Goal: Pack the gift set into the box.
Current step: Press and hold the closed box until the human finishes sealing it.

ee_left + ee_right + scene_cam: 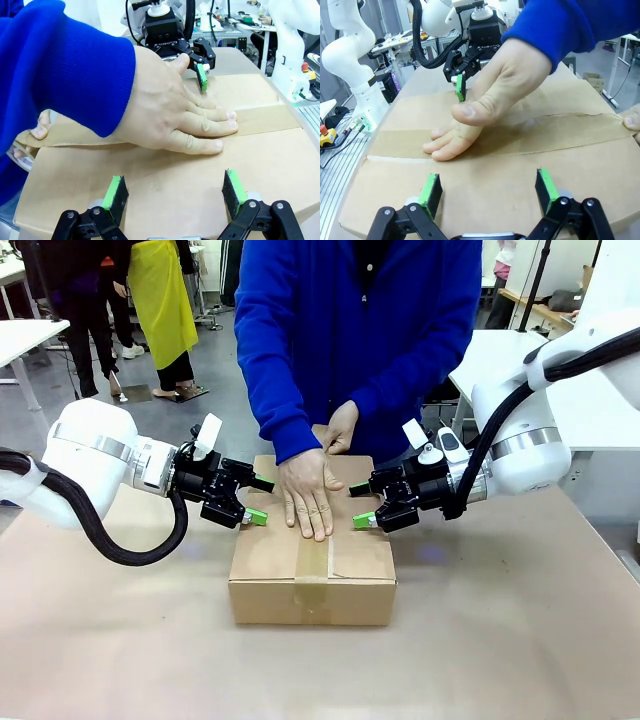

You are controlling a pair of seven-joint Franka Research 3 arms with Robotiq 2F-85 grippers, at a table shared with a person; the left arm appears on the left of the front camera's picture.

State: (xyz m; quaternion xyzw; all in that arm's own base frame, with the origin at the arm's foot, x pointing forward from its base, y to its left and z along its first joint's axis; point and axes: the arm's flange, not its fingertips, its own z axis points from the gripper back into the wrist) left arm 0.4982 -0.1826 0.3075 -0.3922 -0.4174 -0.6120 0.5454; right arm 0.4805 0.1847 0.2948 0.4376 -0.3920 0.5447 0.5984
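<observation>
The brown cardboard box (312, 570) stands closed in the middle of the table, with a strip of tape running along its top seam. A person in a blue sleeve presses one hand (308, 492) flat on the tape, and the other hand (341, 426) holds the strip at the box's far edge. My left gripper (257, 501) hovers open just over the box's left top edge, also seen in the left wrist view (174, 194). My right gripper (361, 506) hovers open over the right top edge (488, 189). Both hold nothing. The gift set is hidden.
Brown paper covers the table (120, 640) around the box. Other tables and standing people are in the background beyond the far edge.
</observation>
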